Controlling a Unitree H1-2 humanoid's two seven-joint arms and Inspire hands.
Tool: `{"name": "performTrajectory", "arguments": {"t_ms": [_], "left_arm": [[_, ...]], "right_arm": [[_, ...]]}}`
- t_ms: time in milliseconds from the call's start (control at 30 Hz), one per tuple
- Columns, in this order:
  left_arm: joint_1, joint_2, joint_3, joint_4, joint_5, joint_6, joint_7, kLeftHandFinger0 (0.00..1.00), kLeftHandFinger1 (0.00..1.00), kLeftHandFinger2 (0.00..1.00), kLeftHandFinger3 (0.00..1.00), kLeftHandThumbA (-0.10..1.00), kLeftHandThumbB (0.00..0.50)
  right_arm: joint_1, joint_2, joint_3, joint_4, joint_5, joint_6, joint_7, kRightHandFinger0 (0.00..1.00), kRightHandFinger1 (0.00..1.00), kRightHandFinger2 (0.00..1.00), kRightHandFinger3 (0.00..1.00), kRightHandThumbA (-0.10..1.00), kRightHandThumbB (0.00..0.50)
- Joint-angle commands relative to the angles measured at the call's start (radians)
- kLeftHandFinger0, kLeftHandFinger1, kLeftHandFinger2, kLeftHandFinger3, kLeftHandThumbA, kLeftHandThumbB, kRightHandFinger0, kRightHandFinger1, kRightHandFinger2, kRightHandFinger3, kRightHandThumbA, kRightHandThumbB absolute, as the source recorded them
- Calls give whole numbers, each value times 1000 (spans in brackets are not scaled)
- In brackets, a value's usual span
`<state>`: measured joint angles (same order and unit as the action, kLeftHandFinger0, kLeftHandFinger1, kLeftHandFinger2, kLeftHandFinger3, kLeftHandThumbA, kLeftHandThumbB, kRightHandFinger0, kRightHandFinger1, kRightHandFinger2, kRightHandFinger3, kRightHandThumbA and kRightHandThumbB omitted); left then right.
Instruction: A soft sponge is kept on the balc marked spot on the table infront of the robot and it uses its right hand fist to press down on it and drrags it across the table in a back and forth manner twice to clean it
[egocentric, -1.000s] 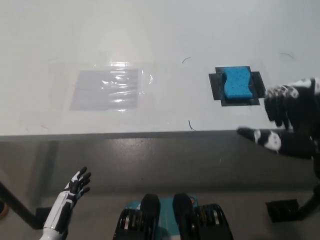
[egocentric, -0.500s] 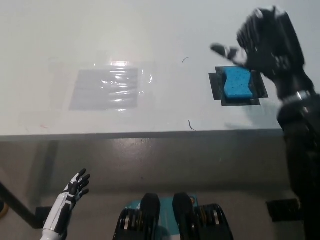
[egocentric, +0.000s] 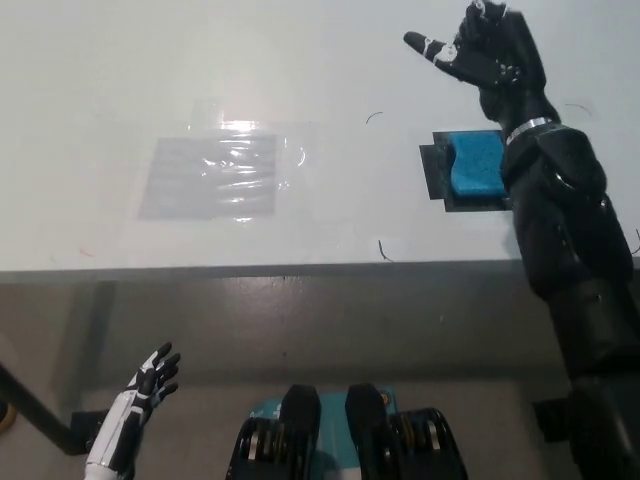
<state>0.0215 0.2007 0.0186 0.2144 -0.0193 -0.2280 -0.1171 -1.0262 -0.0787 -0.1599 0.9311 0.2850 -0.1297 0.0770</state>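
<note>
Sponge (egocentric: 474, 164) lay on its black marked spot (egocentric: 436, 172) at the right side of the white surface (egocentric: 330, 60), flat, its right edge hidden behind our black forearm. We saw the blue block sitting inside the dark square, with the mark's border showing along its left and near sides.

Our right hand (egocentric: 487, 52) hovered beyond the sponge, on its far side, clear of it and not touching. Its fingers (egocentric: 425, 45) were curled into a fist, only the thumb pointing out to the left, and holding nothing. The sponge therefore sat nearer to us than those fingers, under the line of the wrist and forearm rather than under the palm.

Further left on the surface we noted a patch of clear tape or film (egocentric: 215, 175), shiny and wrinkled, well apart from the sponge. A small dark curl mark (egocentric: 383, 250) showed close to the near edge, between the two.

Our white left hand (egocentric: 145, 385) rested low at the near left, below the surface edge, its fingers apart and empty.
</note>
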Motion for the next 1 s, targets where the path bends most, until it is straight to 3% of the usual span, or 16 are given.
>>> {"name": "performTrajectory", "arguments": {"t_ms": [0, 67, 167, 267, 333, 533, 900, 967], "left_arm": [[26, 2, 5, -17, -8, -58, -4, 1000, 1000, 1000, 1000, 1000, 500], [34, 0, 6, -17, -6, -63, -2, 1000, 1000, 1000, 1000, 1000, 500], [39, 3, 8, -21, -13, -59, -6, 1000, 1000, 1000, 1000, 1000, 500], [44, 3, 7, -21, -13, -61, -7, 1000, 1000, 1000, 1000, 1000, 500], [61, 2, 4, -23, -12, -68, -9, 1000, 1000, 1000, 1000, 1000, 500], [84, -3, -6, -27, -2, -73, -8, 1000, 1000, 1000, 1000, 1000, 500], [56, -3, -26, -21, 14, -57, -10, 1000, 1000, 1000, 1000, 1000, 500], [53, -3, -26, -24, 12, -54, -10, 1000, 1000, 1000, 1000, 1000, 500]], "right_arm": [[-150, -23, -60, 236, 30, -183, -10, 0, 0, 84, 99, 1000, 320], [-158, -27, -76, 289, 39, -180, -3, 0, 0, 39, 45, 1000, 350], [-158, -42, -91, 371, 34, -191, 8, 0, 0, 44, 35, 1000, 308], [-146, -42, -112, 419, 40, -185, 13, 0, 0, 22, 0, 1000, 311], [-125, -37, -106, 440, 25, -185, 14, 0, 0, 24, 0, 1000, 347], [-80, -30, -102, 477, 15, -178, 13, 0, 0, 76, 0, 1000, 306], [-30, -12, -97, 497, 9, -129, 14, 0, 0, 0, 0, 1000, 333], [-18, -2, -89, 500, 1, -133, 8, 0, 0, 0, 0, 1000, 301]]}}
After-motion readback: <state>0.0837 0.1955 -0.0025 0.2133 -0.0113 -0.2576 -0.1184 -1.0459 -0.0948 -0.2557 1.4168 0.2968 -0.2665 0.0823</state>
